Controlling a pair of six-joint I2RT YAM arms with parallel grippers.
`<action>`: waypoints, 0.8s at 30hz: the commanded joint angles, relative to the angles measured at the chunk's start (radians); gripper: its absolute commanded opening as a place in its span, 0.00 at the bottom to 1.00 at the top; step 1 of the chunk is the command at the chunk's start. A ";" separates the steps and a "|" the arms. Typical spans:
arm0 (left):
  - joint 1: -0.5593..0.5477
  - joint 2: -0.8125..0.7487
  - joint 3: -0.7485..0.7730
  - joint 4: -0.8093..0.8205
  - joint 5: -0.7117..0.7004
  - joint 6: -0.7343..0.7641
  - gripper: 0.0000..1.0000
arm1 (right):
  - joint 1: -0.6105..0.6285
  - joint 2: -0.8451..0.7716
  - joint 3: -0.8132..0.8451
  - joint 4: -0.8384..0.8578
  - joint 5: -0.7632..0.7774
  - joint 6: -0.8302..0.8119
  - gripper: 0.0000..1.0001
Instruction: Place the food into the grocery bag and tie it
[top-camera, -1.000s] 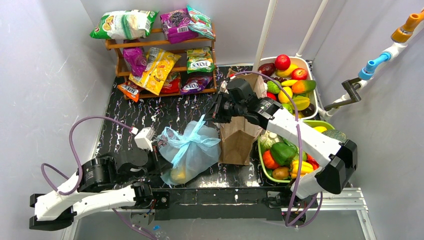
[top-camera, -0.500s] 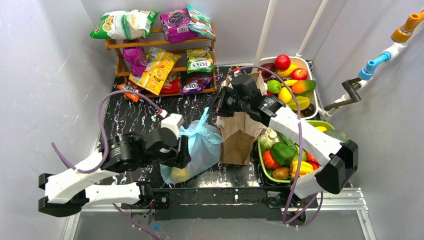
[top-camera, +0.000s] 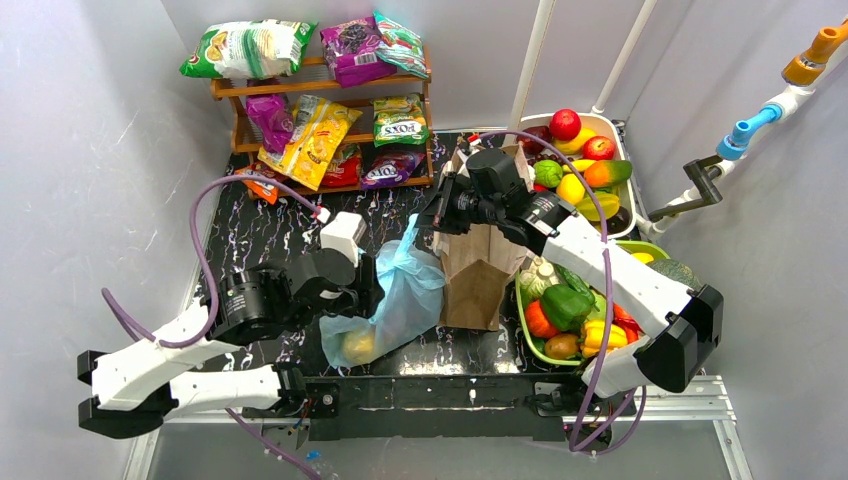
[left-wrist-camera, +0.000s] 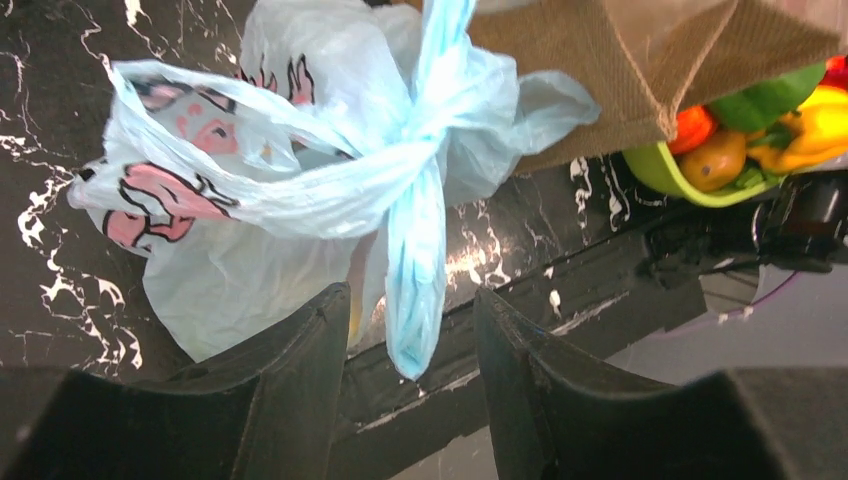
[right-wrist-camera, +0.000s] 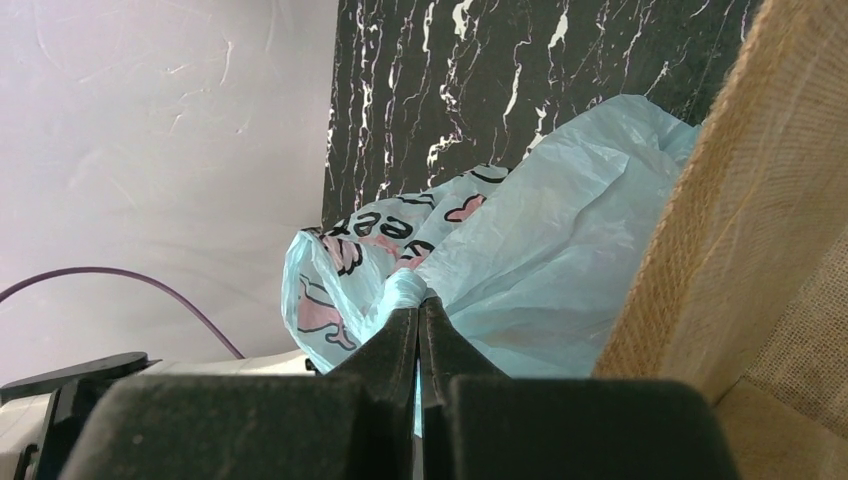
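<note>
The light-blue grocery bag (top-camera: 400, 295) lies on the black marbled table with its handles crossed in a knot (left-wrist-camera: 420, 160). A yellow piece of food (top-camera: 357, 347) shows through its lower end. My left gripper (left-wrist-camera: 410, 295) hangs open at the bag's left side (top-camera: 362, 292). One twisted handle tail (left-wrist-camera: 415, 290) dangles between its fingers and touches neither. My right gripper (right-wrist-camera: 419, 306) is shut on the bag's other handle (right-wrist-camera: 408, 288), holding it taut near the brown paper bag (top-camera: 478, 265). More food fills the two bins at the right.
The brown paper bag stands upright right beside the grocery bag. A white bin (top-camera: 617, 135) and a green bin (top-camera: 527, 325) of fruit and vegetables sit at the right. A wooden rack (top-camera: 236, 125) with snack packs stands at the back left.
My left gripper has swung right from beside the bag to the bag's left side and opened. The bag is drawn out longer toward my right gripper, which stays shut on the handle.
</note>
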 joint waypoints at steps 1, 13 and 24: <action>0.065 -0.007 -0.048 0.067 0.007 0.052 0.48 | 0.009 -0.039 -0.011 0.035 -0.011 -0.009 0.01; 0.210 -0.054 -0.195 0.285 0.260 0.053 0.39 | 0.012 -0.042 -0.020 0.034 -0.007 -0.008 0.01; 0.218 -0.064 -0.222 0.292 0.297 -0.020 0.35 | 0.012 -0.045 -0.018 0.031 0.000 -0.008 0.01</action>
